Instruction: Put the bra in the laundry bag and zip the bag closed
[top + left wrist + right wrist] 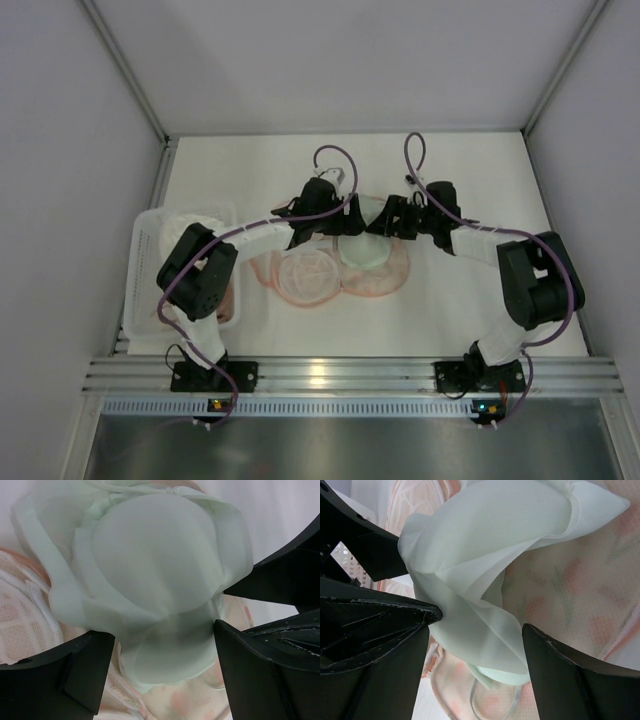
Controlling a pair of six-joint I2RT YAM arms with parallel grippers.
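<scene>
Left end effector [162, 630]: fingers [65, 675] spread, with a cup of the mint bra [160, 565] bulging between them. It was poised over the middle of the bag.
Right end effector [482, 621]: fingers [375, 650] spread, with the same bra between them and one fingertip touching it. It was just beside the left end effector, over the middle of the bag.
Bag [385, 280]: lay open on the bench [460, 300], floral fabric flat, the bra on its right half.
Bra [308, 272]: mint and padded, lay on the bag's right half.
Basket [145, 250]: white plastic, left of the bag, partly under the left arm.
</scene>
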